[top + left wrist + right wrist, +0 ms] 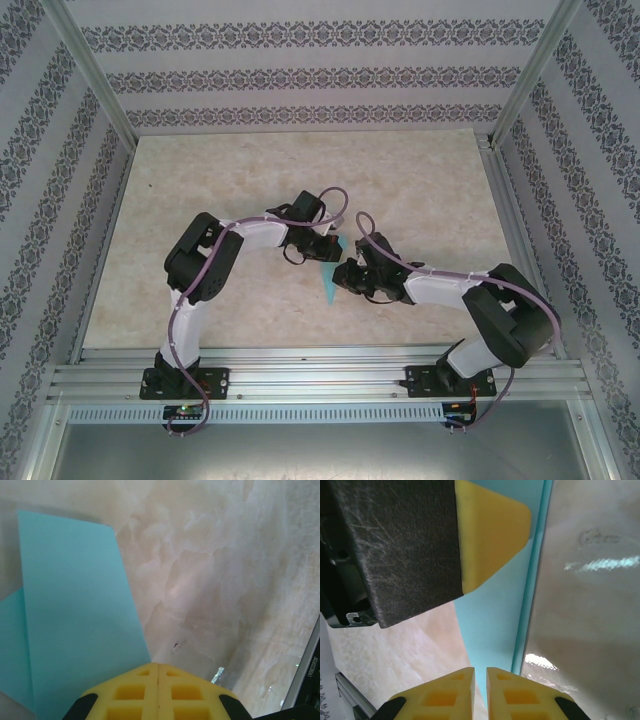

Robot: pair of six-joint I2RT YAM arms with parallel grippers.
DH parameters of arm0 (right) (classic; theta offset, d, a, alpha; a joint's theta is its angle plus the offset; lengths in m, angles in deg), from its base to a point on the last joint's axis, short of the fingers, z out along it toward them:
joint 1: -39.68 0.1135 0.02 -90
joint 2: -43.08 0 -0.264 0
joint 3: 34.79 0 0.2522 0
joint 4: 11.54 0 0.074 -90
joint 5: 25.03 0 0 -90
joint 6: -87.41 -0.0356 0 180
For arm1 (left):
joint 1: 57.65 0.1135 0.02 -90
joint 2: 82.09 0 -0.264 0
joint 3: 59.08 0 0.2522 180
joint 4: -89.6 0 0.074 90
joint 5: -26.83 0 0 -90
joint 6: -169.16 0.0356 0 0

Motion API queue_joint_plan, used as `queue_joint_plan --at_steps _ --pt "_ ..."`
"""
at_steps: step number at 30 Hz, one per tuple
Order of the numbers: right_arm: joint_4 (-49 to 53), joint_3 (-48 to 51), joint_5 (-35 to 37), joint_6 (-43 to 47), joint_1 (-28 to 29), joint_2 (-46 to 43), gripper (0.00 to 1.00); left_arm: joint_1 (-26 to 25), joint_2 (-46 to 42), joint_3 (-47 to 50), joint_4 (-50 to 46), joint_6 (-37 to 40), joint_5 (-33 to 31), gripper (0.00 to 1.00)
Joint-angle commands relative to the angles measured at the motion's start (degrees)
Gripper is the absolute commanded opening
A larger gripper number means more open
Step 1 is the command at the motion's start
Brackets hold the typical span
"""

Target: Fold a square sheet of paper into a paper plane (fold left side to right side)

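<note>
Top external view gives us the two arms bent inward until they meet over the middle of the tabletop. The paper plane lies flat between them as a narrow turquoise sliver. The left fingers sit at its far end, and the right fingers sit just beside its right edge.

From the left wrist we see the left fingers closed flat against each other with nothing visible between them, their tips at the paper's straight edge. A second layer peeks out on one side, so the paper is already doubled. From the right wrist, the right fingers stand almost together with only a thin slit between them. The paper's tapering end runs toward that slit, but we cannot tell whether they pinch it. A yellow pad of the left fingers rests over the paper farther along.

We judge that we are in the side-to-side fold, with one arm pinning and the other working the free flap or its crease. The next move calls for holding the pinned end steady while the flap is carried across, edges matched, then pressed flat. Such thin paper would slip or buckle easily.

We see no container in this work; the paper lies straight on the marbled tabletop.
</note>
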Motion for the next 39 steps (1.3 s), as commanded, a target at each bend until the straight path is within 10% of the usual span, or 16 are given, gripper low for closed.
queue_joint_plan --at_steps 1,39 --pt "-1.53 -1.67 2.99 -0.13 0.75 1.48 0.14 0.65 1.39 -0.49 -0.92 1.84 -0.39 0.00" --pt "7.70 1.78 0.72 -0.77 11.07 2.68 0.18 0.61 3.21 1.96 -0.51 2.90 -3.88 0.00"
